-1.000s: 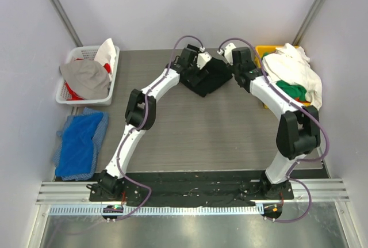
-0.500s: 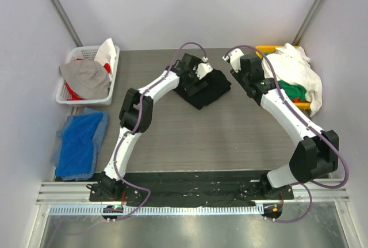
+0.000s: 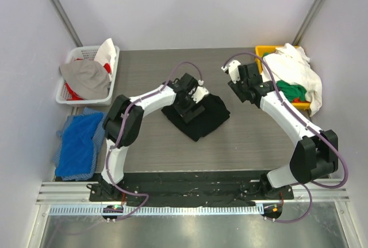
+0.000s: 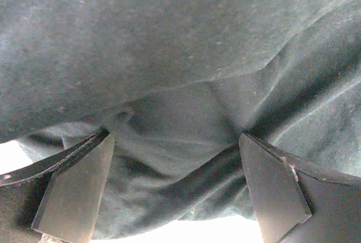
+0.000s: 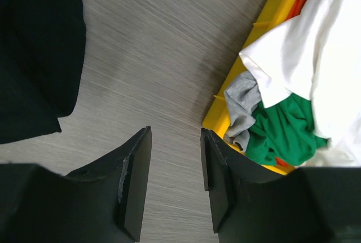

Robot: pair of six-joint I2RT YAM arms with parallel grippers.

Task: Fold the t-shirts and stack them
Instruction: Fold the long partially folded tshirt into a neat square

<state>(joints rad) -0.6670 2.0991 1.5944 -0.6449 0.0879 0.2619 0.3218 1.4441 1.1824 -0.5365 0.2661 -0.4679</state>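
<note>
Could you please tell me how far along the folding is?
Done: the black fabric t-shirt lies roughly folded. In hand: the left claw sits open on it; the right claw hangs open, empty. Left: white shirts and a green shirt heaped in the yellow plastic bin.

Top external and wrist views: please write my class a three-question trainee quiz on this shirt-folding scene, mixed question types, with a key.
1. True or false: the right gripper holds a white shirt.
2. The black t-shirt lies: A in a bin, B on the table, C in a basket.
3. Which gripper is over the black t-shirt, jaws wide apart?
Key: 1 false; 2 B; 3 the left gripper.
</note>
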